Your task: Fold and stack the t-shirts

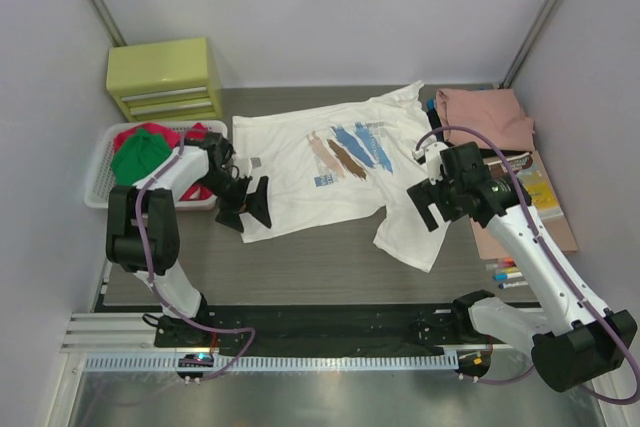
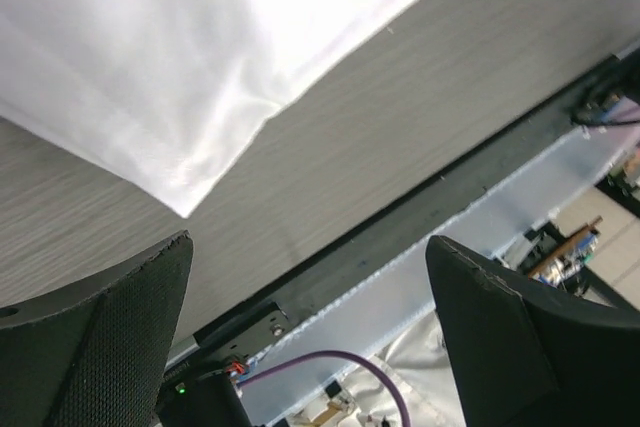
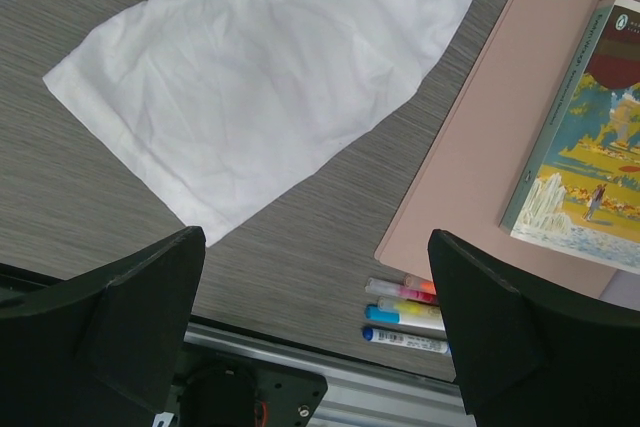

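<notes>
- Presently, the white printed t-shirt (image 1: 330,162) lies spread at frame centre, with one flap trailing toward the lower right.
- The left gripper (image 1: 250,211) sits at its lower-left corner and the right gripper (image 1: 430,209) beside the trailing flap. Both have fingers apart and empty.
- Recommended: pinch the edge layers squarely and lift both sides evenly to avoid bunching.

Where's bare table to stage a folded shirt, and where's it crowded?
Free: the strip of table between the white t-shirt and the black rail. Crowded: right edge holds the salmon shirt, book, pink mat and markers; left edge the basket.
</notes>
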Action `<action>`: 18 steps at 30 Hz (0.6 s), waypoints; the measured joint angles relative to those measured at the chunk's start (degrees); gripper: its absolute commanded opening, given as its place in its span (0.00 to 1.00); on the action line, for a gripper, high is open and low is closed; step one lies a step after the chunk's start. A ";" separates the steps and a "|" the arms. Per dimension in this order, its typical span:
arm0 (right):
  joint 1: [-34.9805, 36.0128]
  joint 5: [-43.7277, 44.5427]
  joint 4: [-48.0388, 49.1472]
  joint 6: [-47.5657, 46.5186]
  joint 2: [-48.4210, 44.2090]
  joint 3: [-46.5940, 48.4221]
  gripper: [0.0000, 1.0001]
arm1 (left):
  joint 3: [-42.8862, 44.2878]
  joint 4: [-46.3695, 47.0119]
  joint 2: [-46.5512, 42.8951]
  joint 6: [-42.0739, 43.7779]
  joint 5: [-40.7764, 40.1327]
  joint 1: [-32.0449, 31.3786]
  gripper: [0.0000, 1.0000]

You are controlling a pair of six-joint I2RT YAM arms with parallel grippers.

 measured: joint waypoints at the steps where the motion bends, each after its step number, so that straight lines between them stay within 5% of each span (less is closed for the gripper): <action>1: 0.00 0.02 0.09 -0.11 -0.04 -0.04 1.00 | -0.24 1.18 0.00 -1.62 -1.97 0.00 1.00; 18: -0.26 -0.42 3.34 -0.72 0.48 -0.42 1.00 | -6.97 10.16 2.25 -11.06 -11.91 -0.07 1.00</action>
